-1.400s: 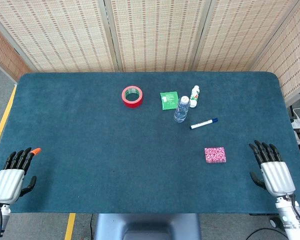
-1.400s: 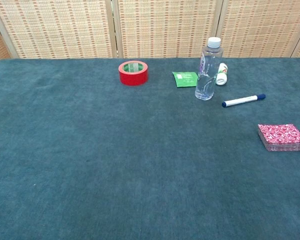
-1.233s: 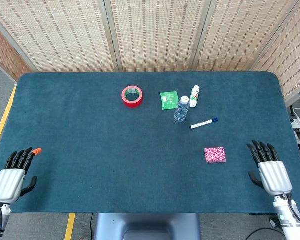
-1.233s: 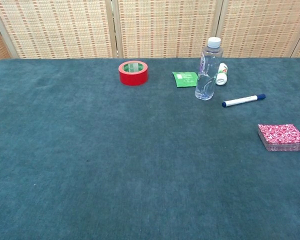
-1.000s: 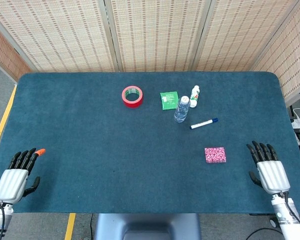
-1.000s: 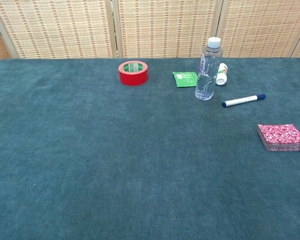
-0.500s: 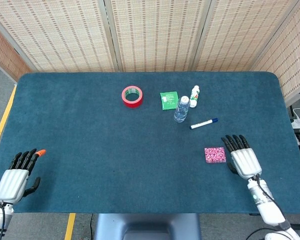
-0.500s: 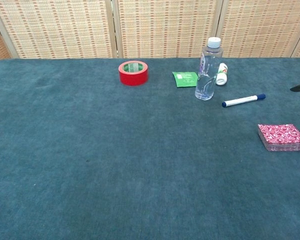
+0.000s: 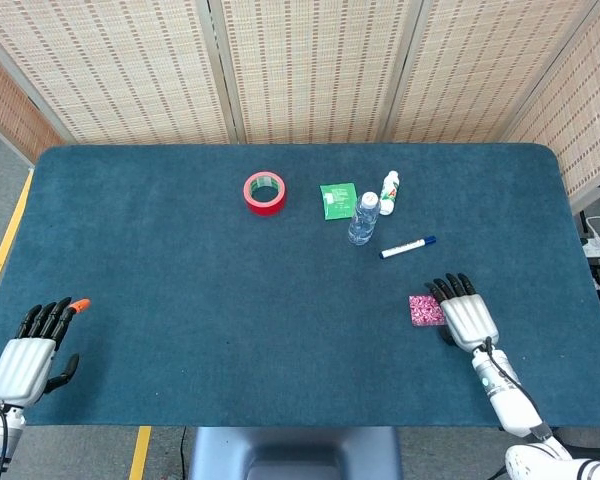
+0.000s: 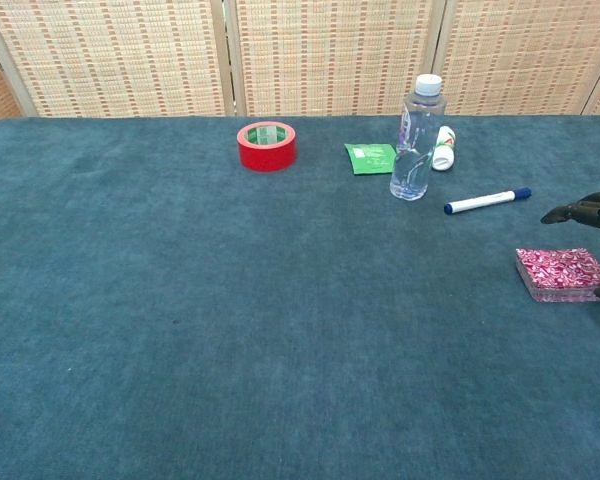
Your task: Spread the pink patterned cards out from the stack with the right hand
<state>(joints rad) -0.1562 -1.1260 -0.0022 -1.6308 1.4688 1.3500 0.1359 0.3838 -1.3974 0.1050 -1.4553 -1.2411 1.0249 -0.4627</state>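
Observation:
The stack of pink patterned cards [image 9: 424,310] [image 10: 562,273] lies squared up on the blue felt at the right side of the table. My right hand [image 9: 461,311] hovers flat and open over the stack's right edge, hiding part of it in the head view. In the chest view only its dark fingertips [image 10: 578,212] show above the cards at the frame's right edge. My left hand [image 9: 28,354] hovers open at the table's near left corner, holding nothing.
At the back middle stand a red tape roll [image 9: 264,192], a green packet [image 9: 337,200], a clear water bottle [image 9: 362,219] and a small white bottle [image 9: 388,192]. A blue-capped marker [image 9: 408,246] lies just beyond the cards.
My right hand has moved left from the table's right edge until it hangs over the card stack. The left hand and the cards have stayed put.

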